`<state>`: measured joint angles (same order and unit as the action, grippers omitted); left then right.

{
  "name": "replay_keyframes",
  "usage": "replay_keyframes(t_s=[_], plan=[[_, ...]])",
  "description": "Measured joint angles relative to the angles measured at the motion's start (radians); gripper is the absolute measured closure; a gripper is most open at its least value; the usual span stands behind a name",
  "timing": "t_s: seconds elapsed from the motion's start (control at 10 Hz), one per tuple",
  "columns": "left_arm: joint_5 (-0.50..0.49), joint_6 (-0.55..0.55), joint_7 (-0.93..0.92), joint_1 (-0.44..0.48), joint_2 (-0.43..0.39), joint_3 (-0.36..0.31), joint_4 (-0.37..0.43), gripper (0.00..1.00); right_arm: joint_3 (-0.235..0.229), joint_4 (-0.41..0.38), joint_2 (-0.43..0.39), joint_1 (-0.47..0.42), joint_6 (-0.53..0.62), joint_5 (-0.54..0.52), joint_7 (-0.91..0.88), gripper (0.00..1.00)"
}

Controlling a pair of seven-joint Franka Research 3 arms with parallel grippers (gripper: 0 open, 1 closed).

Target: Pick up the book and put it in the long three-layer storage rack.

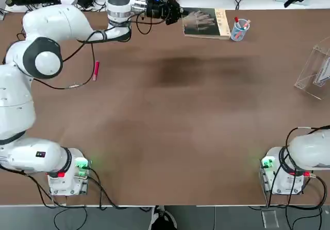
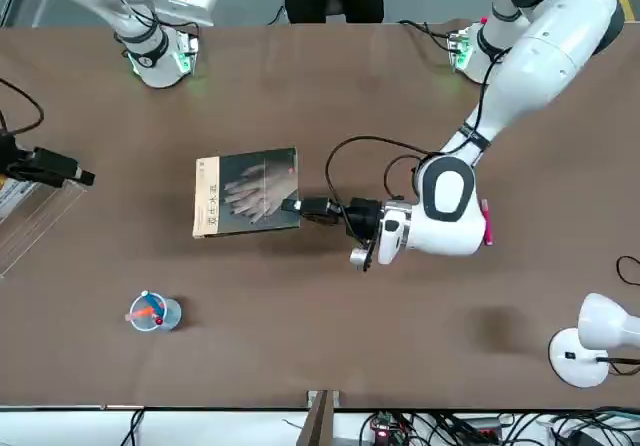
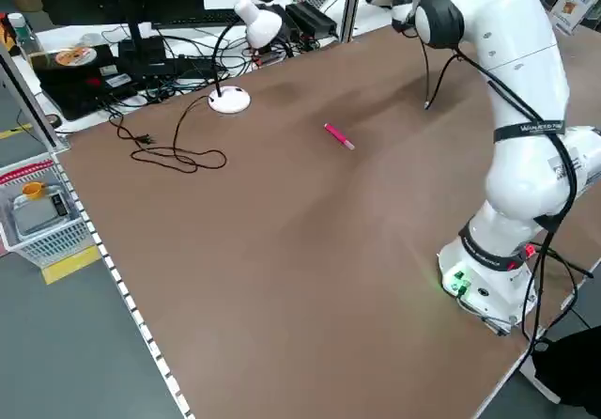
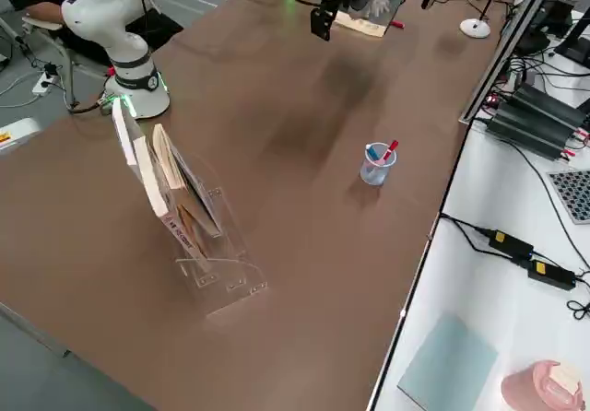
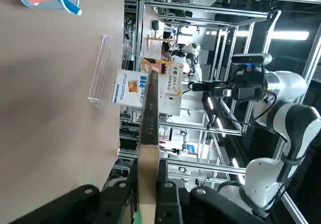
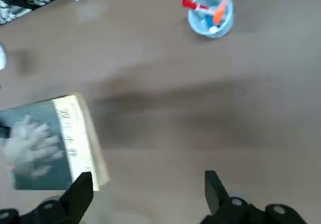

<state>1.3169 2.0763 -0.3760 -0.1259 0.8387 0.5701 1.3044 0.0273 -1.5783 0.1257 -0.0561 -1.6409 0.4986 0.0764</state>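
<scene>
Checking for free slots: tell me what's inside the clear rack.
The long three-layer storage rack already holds several thin books or booklets leaning between its slanted panels. Their exact number and any remaining free slot cannot be made out.

The left hand [image 2: 300, 207] reaches sideways high over the bench [image 2: 330, 96], its fingertips closed on the near edge of the book [image 2: 247, 192]. Beyond the book from the hand stands the pen cup [image 2: 150, 312].

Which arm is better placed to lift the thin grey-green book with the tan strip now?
Left: the left claw grips the grey-green book by its edge, while the right claw hangs open, apart from it.
</scene>
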Motion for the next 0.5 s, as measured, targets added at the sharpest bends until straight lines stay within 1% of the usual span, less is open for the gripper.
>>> replay_keyframes(t_s=[0.5], plan=[[0.004,0.000,-0.022,-0.014,0.014,0.000,-0.001,0.99,0.000,-0.044,0.074,-0.015,-0.007,0.213,-0.010,0.01]])
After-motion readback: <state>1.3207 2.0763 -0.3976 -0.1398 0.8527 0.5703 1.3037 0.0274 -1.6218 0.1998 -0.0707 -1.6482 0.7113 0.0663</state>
